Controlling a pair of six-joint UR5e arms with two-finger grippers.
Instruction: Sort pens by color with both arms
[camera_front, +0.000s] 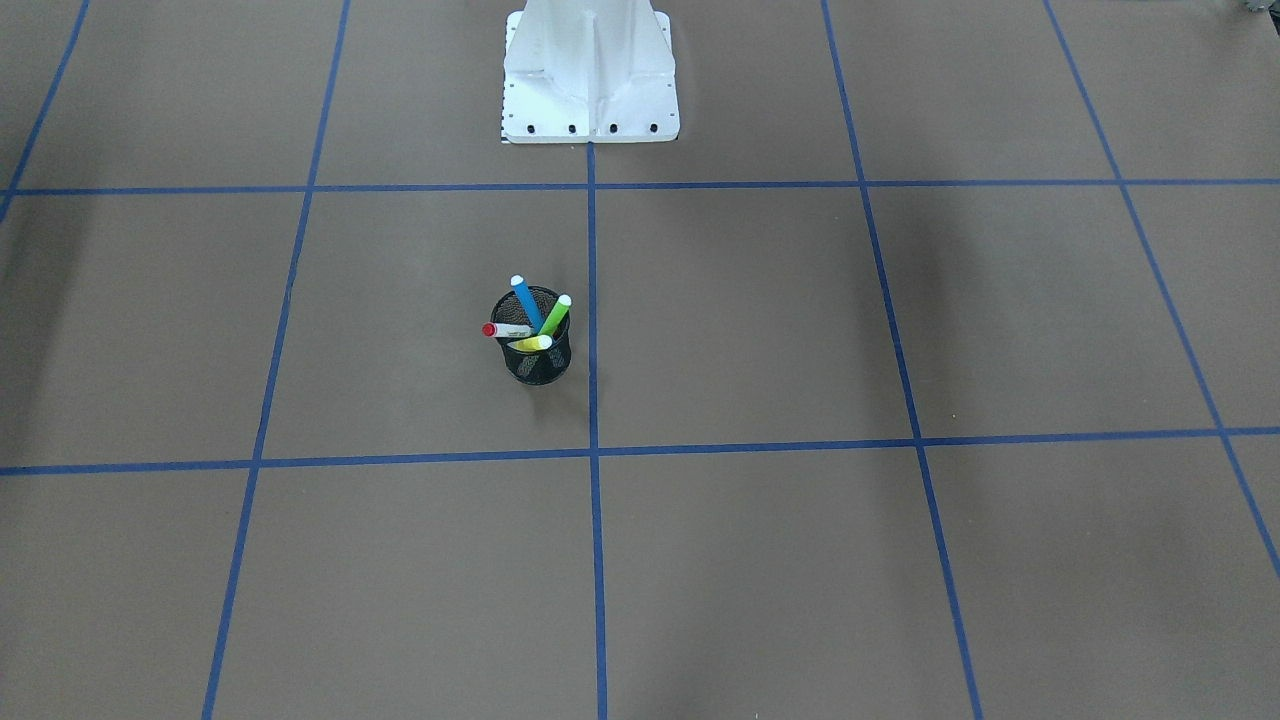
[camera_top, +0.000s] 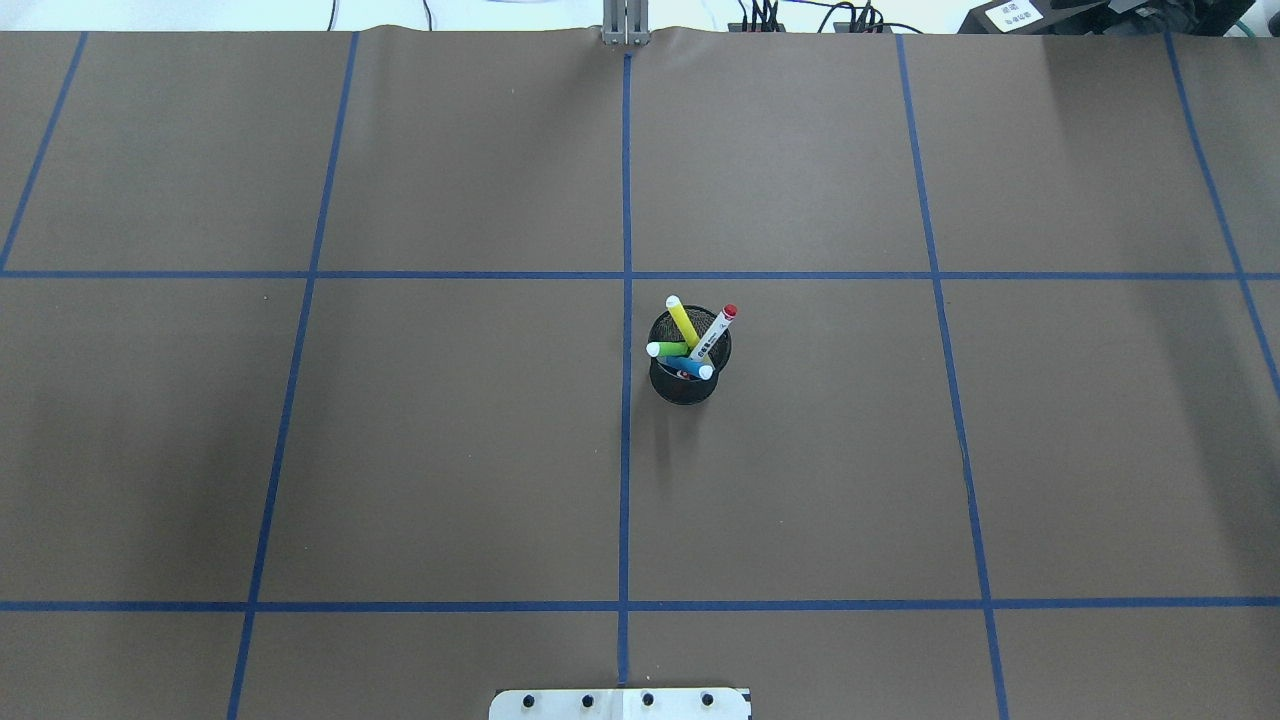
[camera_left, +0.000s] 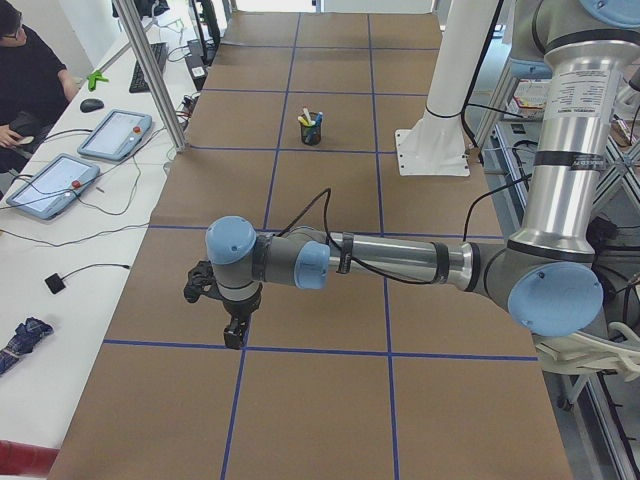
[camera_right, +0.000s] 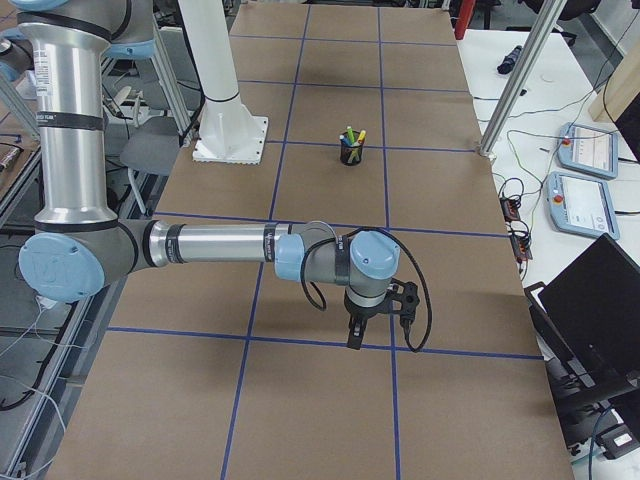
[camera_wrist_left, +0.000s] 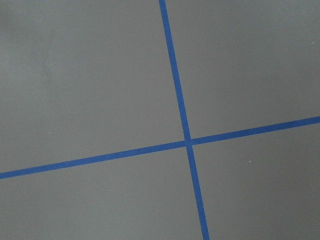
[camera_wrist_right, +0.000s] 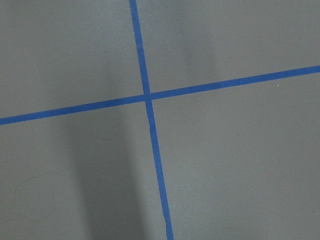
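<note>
Since no pen is out yet, we log, l. to r.: left gripper (camera_left: 233, 333), well apart from mesh cup (camera_top: 683, 390), finger state can't tell. In cup, crossed: green pen (camera_top: 668, 349), yellow pen (camera_top: 684, 322), blue pen (camera_top: 688, 364), white pen w/ red cap (camera_top: 710, 335). Right gripper (camera_right: 354, 335), well apart from cup, finger state likewise can't tell. Risk, we reckon: lifting one pen drags its neighbours and tips the cup.

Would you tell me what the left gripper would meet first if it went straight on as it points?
Likely the brown paper-covered table, near a crossing of blue tape lines; the black left gripper points down, nothing visible beneath.
</note>
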